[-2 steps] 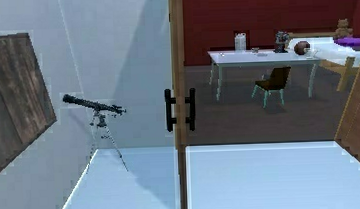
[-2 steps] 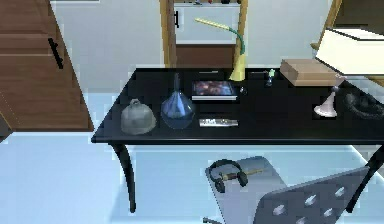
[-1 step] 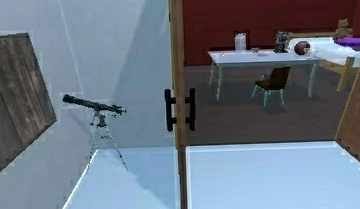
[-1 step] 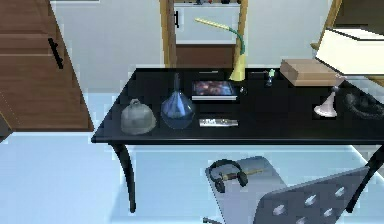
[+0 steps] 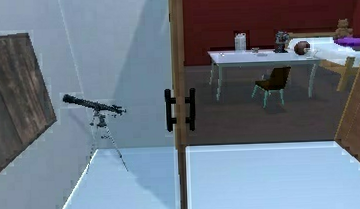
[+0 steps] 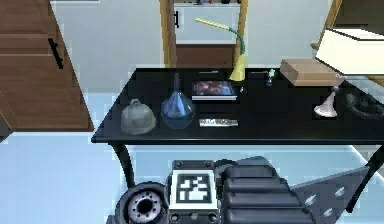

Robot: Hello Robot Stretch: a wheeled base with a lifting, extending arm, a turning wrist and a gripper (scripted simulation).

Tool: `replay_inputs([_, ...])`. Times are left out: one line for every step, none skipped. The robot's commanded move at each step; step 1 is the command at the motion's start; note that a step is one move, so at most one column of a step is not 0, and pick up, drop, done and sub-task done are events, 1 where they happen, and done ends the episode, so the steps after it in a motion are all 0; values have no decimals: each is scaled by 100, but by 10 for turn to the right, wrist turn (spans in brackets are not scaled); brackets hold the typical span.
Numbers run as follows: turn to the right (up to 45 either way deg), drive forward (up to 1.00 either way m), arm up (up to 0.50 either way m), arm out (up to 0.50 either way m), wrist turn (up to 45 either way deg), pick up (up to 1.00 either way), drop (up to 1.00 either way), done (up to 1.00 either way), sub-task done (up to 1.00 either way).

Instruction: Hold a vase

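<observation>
- Claw (image 6: 143,206): dark body at the arm side view's bottom edge, beside a white square marker (image 6: 195,190). Its far end can't be made out, so I cannot tell whether it is apart or together, nor whether it holds anything.
- Black counter (image 6: 290,126) lies just beyond.
- Blue vase (image 6: 178,108): upright near the counter's front edge, between a grey dome (image 6: 138,117) and a flat grey bar (image 6: 218,122).
- Yellow desk lamp (image 6: 237,62) stands farther back.
- Step, as judged: reach out, meet the narrow neck squarely and keep off the dome.
- Writing: none legible; the marker bears only a black pattern.
</observation>
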Motion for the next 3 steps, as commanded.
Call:
replay_inputs([0, 0, 0, 50, 0, 0, 0, 0, 0])
replay_inputs([0, 0, 0, 0, 450, 0, 0, 0, 0])
replay_inputs([0, 0, 0, 0, 450, 0, 0, 0, 0])
